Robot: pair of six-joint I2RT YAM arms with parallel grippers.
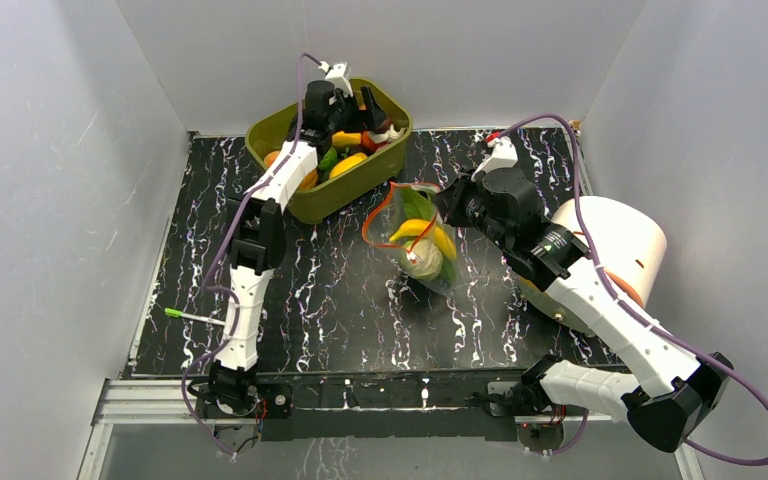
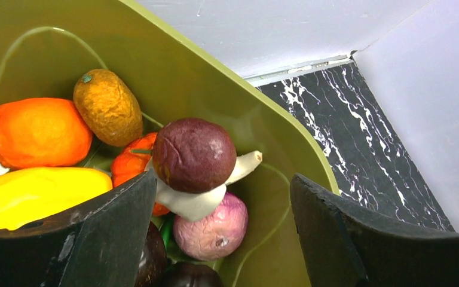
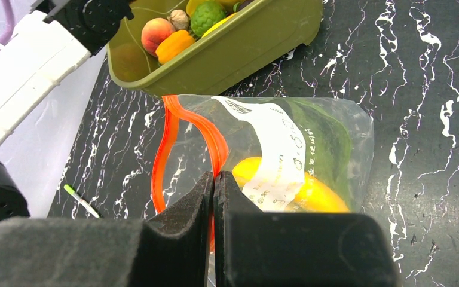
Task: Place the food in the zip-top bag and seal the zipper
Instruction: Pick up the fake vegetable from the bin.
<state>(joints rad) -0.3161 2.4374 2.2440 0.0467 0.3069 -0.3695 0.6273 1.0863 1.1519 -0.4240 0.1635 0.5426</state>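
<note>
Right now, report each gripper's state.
Left gripper: open, empty, over the olive-green tub.
Right gripper: shut on the zipper of the clear zip-top bag.

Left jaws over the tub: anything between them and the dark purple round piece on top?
Nothing visible. The left gripper is open above the dark purple round piece, which lies on top of the pile; the wall of the tub stands off to its side.

white shells joined by black joints are seen on the left arm and right arm; purple cables are looped upward from the black base rail. matte black jaws are fitted.
</note>
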